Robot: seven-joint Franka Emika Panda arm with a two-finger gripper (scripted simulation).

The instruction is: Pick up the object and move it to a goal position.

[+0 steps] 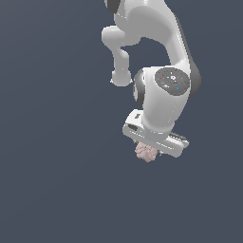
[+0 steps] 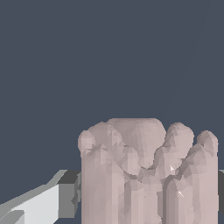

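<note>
The object [image 1: 145, 152] is a small pale pink, lumpy chunk that peeks out from under the white gripper hand, below the bent arm in the exterior view. In the wrist view the object [image 2: 146, 175] fills the lower middle, bumpy on top and ridged down its sides. My gripper [image 2: 148, 197] straddles it. One white finger with a grey pad [image 2: 65, 197] presses against one side, and a sliver of the other finger [image 2: 221, 192] shows against the opposite side. The gripper [image 1: 147, 150] is shut on the object, its fingertips hidden by the hand in the exterior view.
A plain dark blue-grey surface [image 1: 57, 180] fills the background in both views. The white arm [image 1: 161, 42] folds over the upper middle of the exterior view. No goal marker or other object shows.
</note>
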